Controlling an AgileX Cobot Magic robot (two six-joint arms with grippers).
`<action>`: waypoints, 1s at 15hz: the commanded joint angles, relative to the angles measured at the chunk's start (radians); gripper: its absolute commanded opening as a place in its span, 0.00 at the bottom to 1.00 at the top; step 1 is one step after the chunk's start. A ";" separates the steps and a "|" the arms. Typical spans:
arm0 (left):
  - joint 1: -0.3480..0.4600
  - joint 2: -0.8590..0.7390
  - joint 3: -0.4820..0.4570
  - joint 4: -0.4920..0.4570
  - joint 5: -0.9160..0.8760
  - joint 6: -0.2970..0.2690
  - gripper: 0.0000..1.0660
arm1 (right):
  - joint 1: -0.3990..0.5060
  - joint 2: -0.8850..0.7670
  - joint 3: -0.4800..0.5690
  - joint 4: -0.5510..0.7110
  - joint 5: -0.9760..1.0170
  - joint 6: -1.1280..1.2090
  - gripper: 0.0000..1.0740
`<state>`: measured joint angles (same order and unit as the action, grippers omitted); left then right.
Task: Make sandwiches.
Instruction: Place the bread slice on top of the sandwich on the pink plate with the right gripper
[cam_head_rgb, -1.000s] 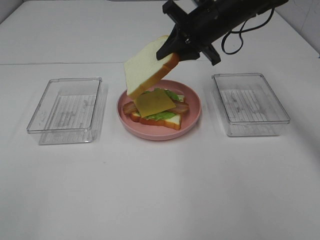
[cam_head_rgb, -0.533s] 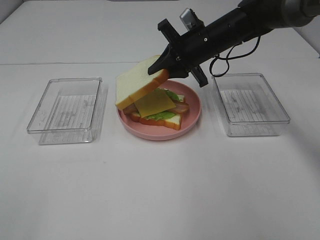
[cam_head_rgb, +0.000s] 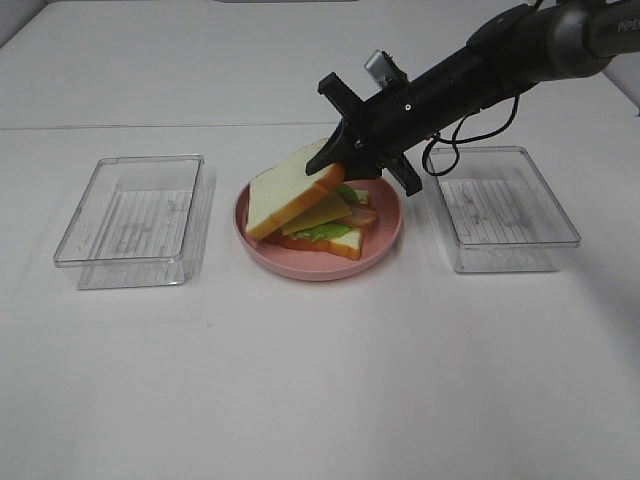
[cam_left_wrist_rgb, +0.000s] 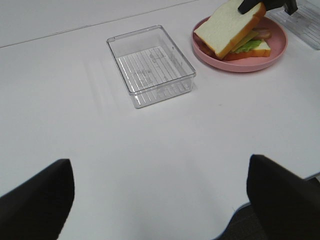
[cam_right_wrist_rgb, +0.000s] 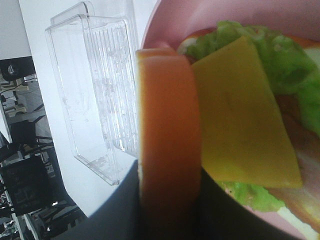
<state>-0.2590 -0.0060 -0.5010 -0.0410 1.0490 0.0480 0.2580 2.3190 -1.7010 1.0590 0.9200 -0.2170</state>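
My right gripper (cam_head_rgb: 340, 158) jaws clench the top bread slice (cam_head_rgb: 292, 188), tilted over the cheese (cam_head_rgb: 322, 210). I should level it, then release; my left jaws stay-free, wide apart.

Plain white table (cam_head_rgb: 300, 400), evenly lit

Counts, all views:
- Bread slices: two. top bread slice (cam_head_rgb: 288, 193), tilted, and bottom bread slice (cam_head_rgb: 335, 241) flat on the plate.
- Cheese slice (cam_head_rgb: 318, 213): one, yellow.
- Lettuce (cam_head_rgb: 322, 231): one ruffled green layer, leaf count can't be told.
- Bacon (cam_head_rgb: 361, 215): brown strips poke out; count unclear, mostly covered.
- Pink plate (cam_head_rgb: 385, 232): one.
- Clear plastic boxes: two. left box (cam_head_rgb: 130, 218) and right box (cam_head_rgb: 500, 207), one on each side of the plate.
- Robot arms in the overhead view: one, the right arm (cam_head_rgb: 500, 60).
- Grippers: two. right gripper (cam_head_rgb: 330, 160) and left gripper (cam_left_wrist_rgb: 160, 192).
- White table (cam_head_rgb: 330, 380): one.
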 joint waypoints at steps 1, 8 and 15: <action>0.004 -0.021 0.001 -0.005 -0.009 0.000 0.83 | -0.002 0.001 0.002 -0.001 -0.001 -0.002 0.22; 0.004 -0.021 0.001 -0.005 -0.009 0.000 0.83 | -0.002 -0.013 0.001 -0.097 -0.026 0.020 0.70; 0.004 -0.021 0.001 -0.005 -0.009 0.000 0.83 | -0.002 -0.138 0.001 -0.539 -0.012 0.160 0.78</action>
<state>-0.2590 -0.0060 -0.5010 -0.0410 1.0490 0.0480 0.2580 2.1970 -1.7010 0.5560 0.8950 -0.0690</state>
